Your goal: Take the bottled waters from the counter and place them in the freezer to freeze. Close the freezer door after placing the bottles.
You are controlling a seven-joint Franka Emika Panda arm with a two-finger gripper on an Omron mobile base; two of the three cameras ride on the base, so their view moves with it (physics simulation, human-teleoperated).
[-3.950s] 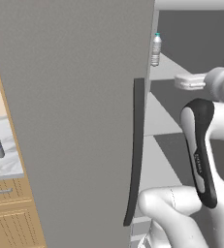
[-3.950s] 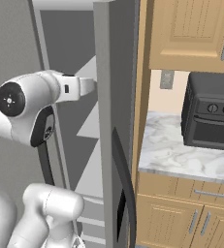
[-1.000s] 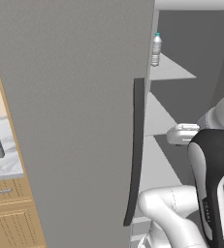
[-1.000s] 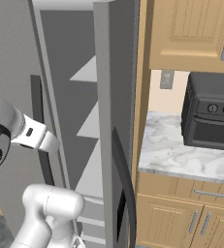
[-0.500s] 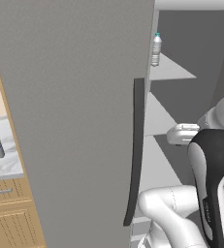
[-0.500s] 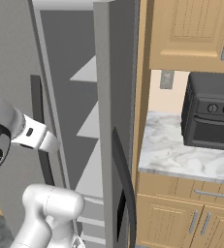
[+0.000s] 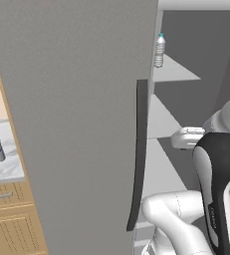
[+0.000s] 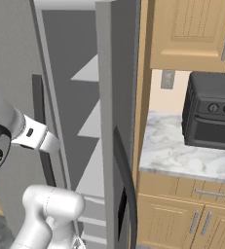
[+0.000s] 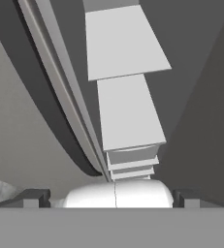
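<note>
One teal-capped bottle [image 7: 159,50] stands on an upper freezer shelf [image 7: 173,74]; the arm is folded low, gripper [image 9: 111,193] spread wide and empty, pointing down the shelves.

I had flat, even rendered light with no clear source and no glare anywhere. The freezer door [image 7: 76,124] read as a uniform mid-grey with a faint grain, and its handle [image 7: 138,154] threw no shadow on it. Beyond the door, the freezer [image 7: 201,60] walls were darker grey while the shelves [image 9: 123,43] stayed pale and crisp-edged. In the hand view the shelves tapered steeply with perspective, and the door's handle bent into a curve. Everything was sharp, near and far, without motion blur. To the door's left, the counter [image 7: 7,167] looked bright and softly veined.
</note>
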